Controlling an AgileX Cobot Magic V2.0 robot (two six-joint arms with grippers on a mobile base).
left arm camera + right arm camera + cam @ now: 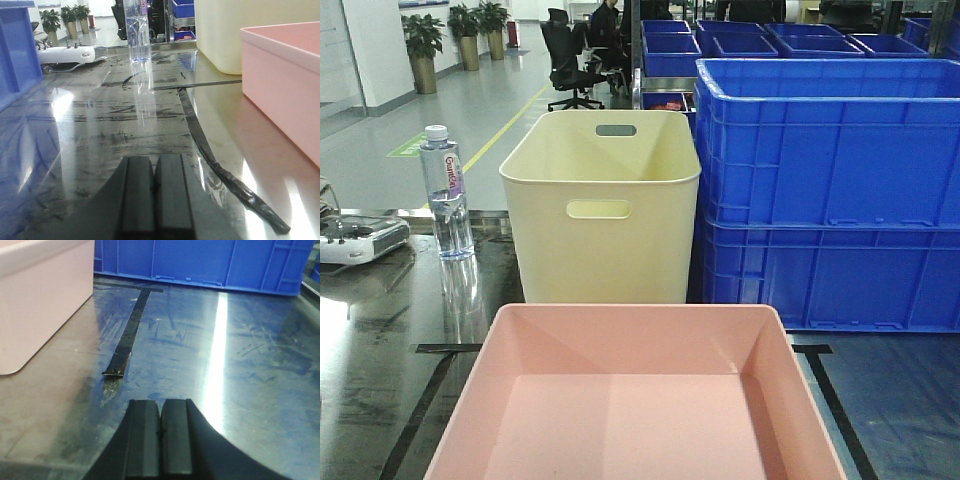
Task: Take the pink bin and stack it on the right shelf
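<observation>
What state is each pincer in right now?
Left pincer: closed, holding nothing, low over the dark shelf.
Right pincer: closed, holding nothing, beside the pink bin.

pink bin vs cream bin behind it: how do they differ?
Colour: the pink bin is pale pink, the cream bin pale yellow-cream.
Height: the pink bin is shallow and wide; the cream bin is much taller and narrower.
Handles: the cream bin has slot cut-outs in its walls; the pink bin shows none.
Position: the pink bin sits nearest the camera, the cream bin behind it beside the blue crates.
Shared: both are open-topped, empty, upright plastic bins.
</observation>
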